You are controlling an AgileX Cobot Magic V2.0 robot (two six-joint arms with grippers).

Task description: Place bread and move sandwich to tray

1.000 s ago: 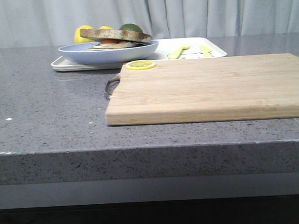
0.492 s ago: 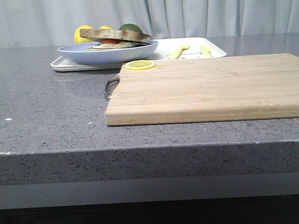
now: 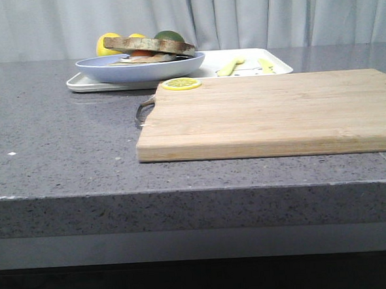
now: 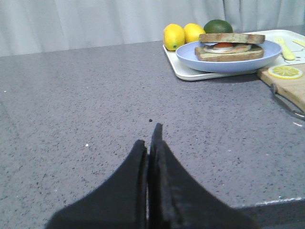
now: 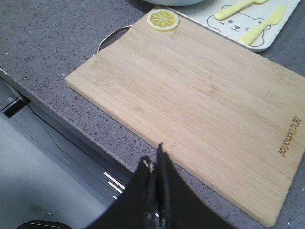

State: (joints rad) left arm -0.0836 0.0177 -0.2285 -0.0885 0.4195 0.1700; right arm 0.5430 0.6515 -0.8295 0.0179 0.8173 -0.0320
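Observation:
The sandwich (image 3: pixel 149 47) lies on the round pale blue plate (image 3: pixel 103 68), its top bread slice (image 3: pixel 134 42) resting over the egg and filling. The plate stands on the left part of the white tray (image 3: pixel 267 70) at the table's back. The left wrist view shows the sandwich (image 4: pixel 229 46), the plate (image 4: pixel 190 57) and the tray (image 4: pixel 178 69) far ahead. My left gripper (image 4: pixel 148 138) is shut and empty, low over bare grey table. My right gripper (image 5: pixel 155 160) is shut and empty, above the table's front edge near the cutting board. Neither gripper shows in the front view.
A light wooden cutting board (image 3: pixel 270 113) with a metal handle lies in front of the tray, a lemon slice (image 3: pixel 181 83) on its back left corner. Two lemons (image 4: pixel 174 36) and a green avocado (image 4: pixel 218 25) sit behind the plate. A yellow fork and knife (image 5: pixel 259 26) lie on the tray.

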